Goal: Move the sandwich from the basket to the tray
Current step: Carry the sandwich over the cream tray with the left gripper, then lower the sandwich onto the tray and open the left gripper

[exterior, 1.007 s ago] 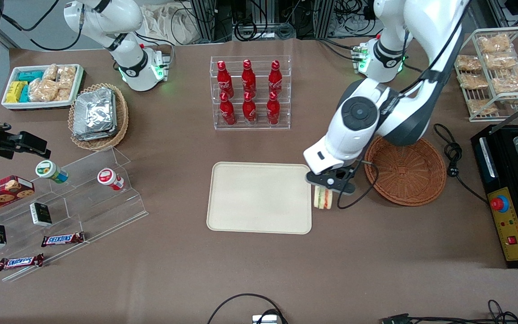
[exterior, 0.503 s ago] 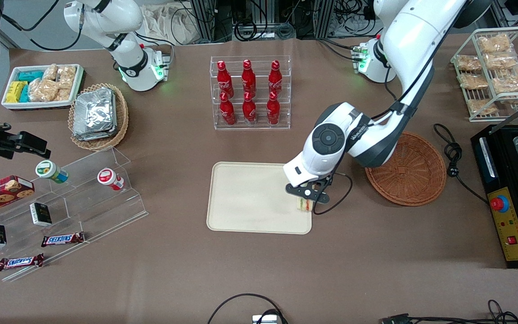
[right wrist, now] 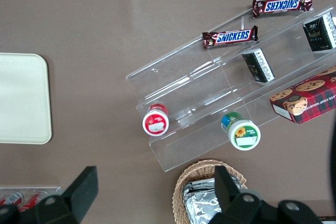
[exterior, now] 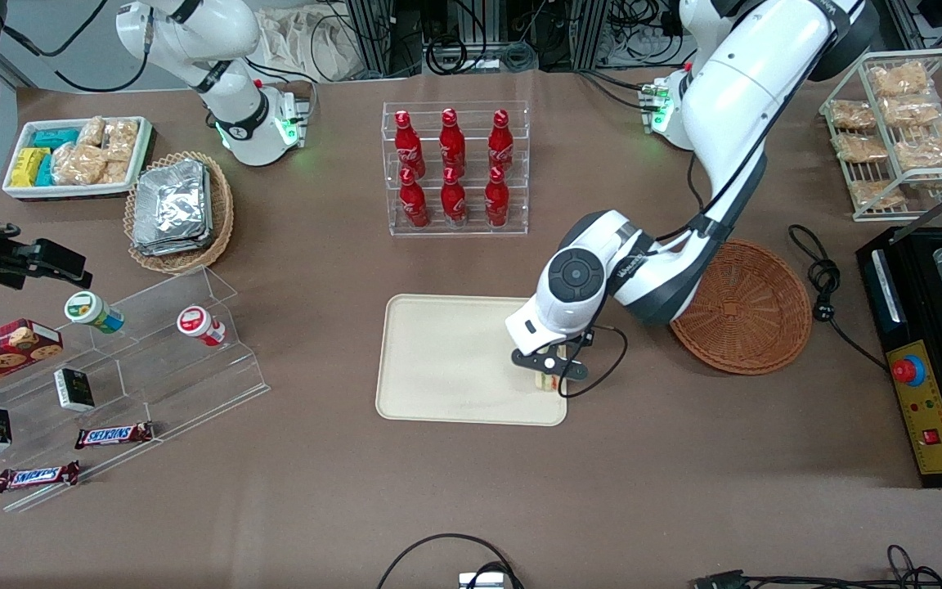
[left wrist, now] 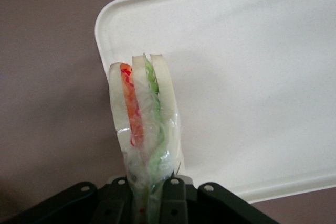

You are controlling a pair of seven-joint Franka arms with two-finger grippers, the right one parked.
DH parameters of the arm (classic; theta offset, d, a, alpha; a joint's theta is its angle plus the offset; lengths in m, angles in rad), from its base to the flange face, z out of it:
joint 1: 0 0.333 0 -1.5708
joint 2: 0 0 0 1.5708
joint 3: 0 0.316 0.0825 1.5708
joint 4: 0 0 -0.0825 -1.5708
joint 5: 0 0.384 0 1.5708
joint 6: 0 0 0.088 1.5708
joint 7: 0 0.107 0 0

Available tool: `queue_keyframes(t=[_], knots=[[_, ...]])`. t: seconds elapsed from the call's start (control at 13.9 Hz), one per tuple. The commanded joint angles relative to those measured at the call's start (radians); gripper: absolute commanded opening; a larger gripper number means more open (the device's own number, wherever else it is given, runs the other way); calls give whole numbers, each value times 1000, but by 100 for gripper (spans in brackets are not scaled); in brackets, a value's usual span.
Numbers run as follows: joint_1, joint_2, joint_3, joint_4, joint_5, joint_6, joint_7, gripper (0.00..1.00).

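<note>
In the front view my left gripper (exterior: 549, 372) hangs over the corner of the cream tray (exterior: 455, 360) that lies nearest the reddish-brown wicker basket (exterior: 745, 307). It is shut on the sandwich (exterior: 551, 382), of which only a pale sliver shows under the hand. The left wrist view shows the gripper (left wrist: 149, 192) pinching the plastic-wrapped sandwich (left wrist: 144, 124), with orange-red and green layers between pale bread, held upright above the tray's (left wrist: 252, 77) rounded corner. The basket holds nothing. A tray corner (right wrist: 21, 98) also appears in the right wrist view.
A clear rack of red bottles (exterior: 455, 168) stands farther from the front camera than the tray. A black cable (exterior: 823, 278) and a black appliance (exterior: 937, 343) lie beside the basket. A stepped acrylic stand (exterior: 136, 360) with snacks sits toward the parked arm's end.
The gripper has carried the sandwich from the bare table between basket and tray to above the tray's corner, moving away from the basket.
</note>
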Motion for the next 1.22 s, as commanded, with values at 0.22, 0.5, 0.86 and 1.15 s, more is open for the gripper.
queue_keyframes(t=[0.22,0.5,0.86,1.15], knots=[[-71,51,11,40,41,26,-73,0],[-82,62,19,39,43,38,-84,0],[-90,73,22,33,75,40,-100,37],[-90,71,22,33,77,35,-109,52]])
